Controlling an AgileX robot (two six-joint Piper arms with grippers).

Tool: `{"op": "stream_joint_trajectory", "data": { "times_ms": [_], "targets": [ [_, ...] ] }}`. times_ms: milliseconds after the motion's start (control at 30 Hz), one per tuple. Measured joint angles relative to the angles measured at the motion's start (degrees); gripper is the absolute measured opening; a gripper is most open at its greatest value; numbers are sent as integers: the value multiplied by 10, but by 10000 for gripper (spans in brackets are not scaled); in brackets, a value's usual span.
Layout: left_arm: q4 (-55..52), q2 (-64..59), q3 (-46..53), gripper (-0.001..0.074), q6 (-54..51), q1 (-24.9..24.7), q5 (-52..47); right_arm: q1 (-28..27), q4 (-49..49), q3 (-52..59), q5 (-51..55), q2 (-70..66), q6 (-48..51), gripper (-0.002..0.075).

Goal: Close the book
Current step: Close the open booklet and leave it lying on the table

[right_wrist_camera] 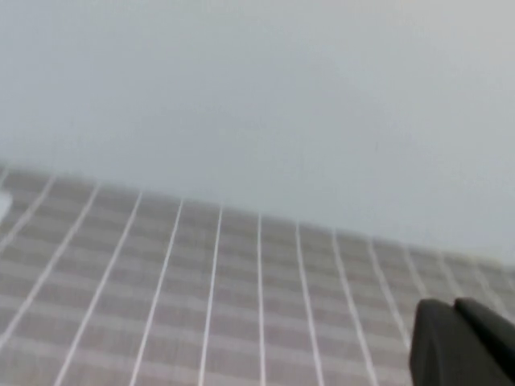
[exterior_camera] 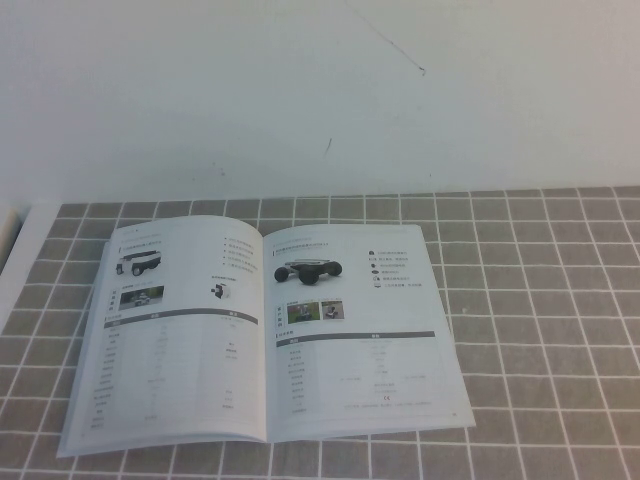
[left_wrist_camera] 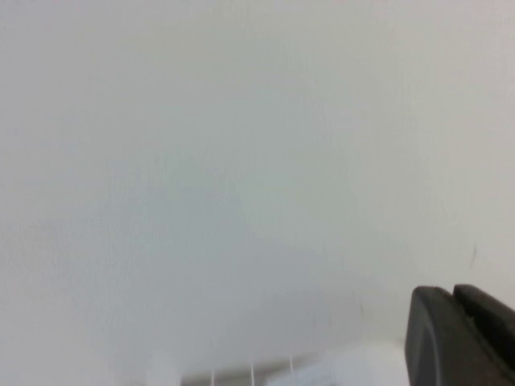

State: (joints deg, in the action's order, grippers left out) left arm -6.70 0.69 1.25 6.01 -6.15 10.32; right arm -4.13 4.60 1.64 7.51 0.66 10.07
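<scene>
Biggest thing here is the plain white wall (exterior_camera: 320, 90), filling the whole 12 o'clock half of the high view; below it is the worktop (exterior_camera: 540, 300), covered in a grey cloth with a white grid; a pale strip (exterior_camera: 10, 260) sits off the cloth's edge at 9 o'clock.

The book (exterior_camera: 265, 335) lies wide open and flat on the cloth, around 7 o'clock from the view's centre, spine running roughly 12 to 6; left page (exterior_camera: 170, 340) and right page (exterior_camera: 360, 330) both face up, so it's not closed yet; each page has a small vehicle photo at its 11 o'clock corner, a white one (exterior_camera: 140, 265) and a black one (exterior_camera: 308, 270).

Neither arm is in the high view; the left end effector (left_wrist_camera: 463, 338) is just a dark bit in front of the wall, the right end effector (right_wrist_camera: 463, 342) a dark bit above bare grid cloth, both clear of the book; honestly can't tell if either is open or closed.
</scene>
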Motion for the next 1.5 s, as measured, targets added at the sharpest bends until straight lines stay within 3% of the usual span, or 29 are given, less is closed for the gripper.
{"op": "stream_joint_trajectory", "data": {
  "times_ms": [200,333,700,833,1000,1167,1267,1500],
  "targets": [
    [-11,0,0,-4,-7,0,192,0,1,0,-221,0,-27,-3],
    [-14,0,0,-4,-8,0,247,0,2,0,-357,0,-72,-3],
    [6,1,0,-4,-24,0,258,0,-17,-5,-389,0,-140,-3],
    [53,1,-9,-4,-46,0,218,0,-29,-54,-340,0,-157,-3],
    [78,1,-121,-4,-104,0,10,0,-35,-164,-175,-26,-163,-3],
    [80,-44,-227,-4,-128,0,-156,0,-36,-270,-15,-146,-163,-3],
    [80,-104,-263,-4,-128,0,-194,0,-46,-327,66,-234,-146,-3],
    [103,-300,-334,-4,-78,0,-322,0,-198,-425,204,-456,89,-3]
  ]
}}
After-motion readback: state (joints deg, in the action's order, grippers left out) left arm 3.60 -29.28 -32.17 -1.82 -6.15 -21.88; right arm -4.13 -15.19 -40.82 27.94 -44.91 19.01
